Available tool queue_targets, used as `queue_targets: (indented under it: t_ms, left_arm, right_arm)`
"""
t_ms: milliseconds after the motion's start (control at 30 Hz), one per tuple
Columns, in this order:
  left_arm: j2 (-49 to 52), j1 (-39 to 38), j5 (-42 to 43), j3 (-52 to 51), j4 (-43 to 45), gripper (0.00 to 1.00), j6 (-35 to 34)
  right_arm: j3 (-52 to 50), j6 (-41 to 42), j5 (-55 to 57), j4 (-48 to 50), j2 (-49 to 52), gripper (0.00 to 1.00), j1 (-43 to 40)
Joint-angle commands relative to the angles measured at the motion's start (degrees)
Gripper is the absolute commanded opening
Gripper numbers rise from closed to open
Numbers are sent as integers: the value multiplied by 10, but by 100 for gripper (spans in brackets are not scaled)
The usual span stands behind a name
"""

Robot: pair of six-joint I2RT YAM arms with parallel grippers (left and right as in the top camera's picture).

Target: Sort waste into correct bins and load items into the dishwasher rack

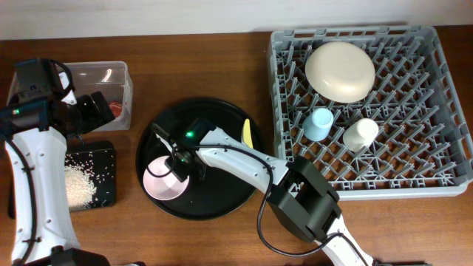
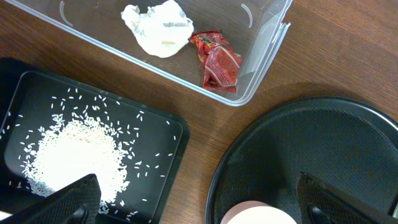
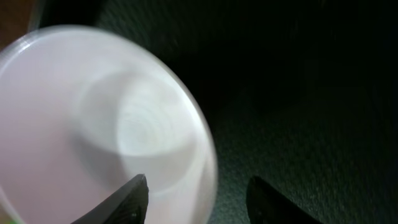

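The small pink bowl (image 1: 161,179) stands on the round black tray (image 1: 222,199). My right gripper (image 1: 181,164) is open and straddles its rim. In the right wrist view one finger is inside the bowl (image 3: 93,124), the other outside it; the gripper (image 3: 199,199) is not closed. My left gripper (image 1: 92,103) is open and empty (image 2: 196,186) above the clear box (image 2: 261,56), which holds the white wrapper (image 2: 158,28) and red wrapper (image 2: 217,62). Rice (image 2: 74,155) lies in the flat black tray (image 2: 161,124). The cream bowl (image 1: 340,70), blue cup (image 1: 319,122) and white cup (image 1: 361,133) sit in the grey rack (image 1: 436,44).
The pale yellow utensil (image 1: 247,133) lies on the round tray's right side. The rack fills the right half of the table. My right arm stretches from the front edge across the tray. The pink bowl's rim shows at the bottom of the left wrist view (image 2: 255,214).
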Motion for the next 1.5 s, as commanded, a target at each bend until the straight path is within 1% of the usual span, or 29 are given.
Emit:
queue_targets:
  t_ms: [0,33,267,400,467,533,567,633,700,867,933,1000,1067,1133,1233,1333,1367,1433,1467]
  left_arm:
    - [-9,2,-4,7,0,99,-1]
    - [-9,2,-4,7,0,99,-1]
    - [-9,2,-4,7,0,99,-1]
    - [-9,2,-4,7,0,99,-1]
    - [-9,2,-4,7,0,99,-1]
    - [-9,2,-4,7,0,99,-1]
    - [-9,2,-4,7,0,99,-1]
    - [-9,2,-4,7,0,99,-1]
    - [-9,2,-4,7,0,99,-1]
    - [-9,2,-4,7,0,99,-1]
    - [-9,2,-4,7,0,99,-1]
    - [-9,2,-4,7,0,99,-1]
    - [-9,2,-4,7,0,99,-1]
    - [-9,2,-4,7,0,99,-1]
    - [-9,2,-4,7,0,99,-1]
    - [-9,2,-4,7,0,99,-1]
    - [-9,2,-4,7,0,99,-1]
    - [-9,2,-4,7,0,99,-1]
    - [-9,2,-4,7,0,99,-1]
  right_arm:
    - [-15,-1,12,8,10,50,2]
    - [-15,-1,12,9,10,47,2]
    - [-7,-1,11,17,10,46,1]
    - [-7,-1,12,19,10,32,1]
    - [-7,-1,12,19,10,24,1]
    - [-6,-1,12,21,10,22,1]
    - [-3,-1,12,21,10,14,0]
    - [6,-2,12,18,10,12,0]
    - [26,-2,12,9,9,4,0]
    - [106,-2,12,-47,5,4,-7]
    - [152,-2,12,-97,-4,4,-26]
    - [205,-1,15,-169,-21,4,-63]
    - [265,-2,62,-251,-39,4,-109]
    - [355,-1,186,-363,-65,4,-177]
    - [450,22,319,-456,-89,4,-279]
    - [455,24,373,-456,-112,4,-407]
    - [453,24,384,-456,-112,4,-465]
    - [453,24,405,-456,-112,4,-522]
    - [453,24,409,-456,-113,4,-566]
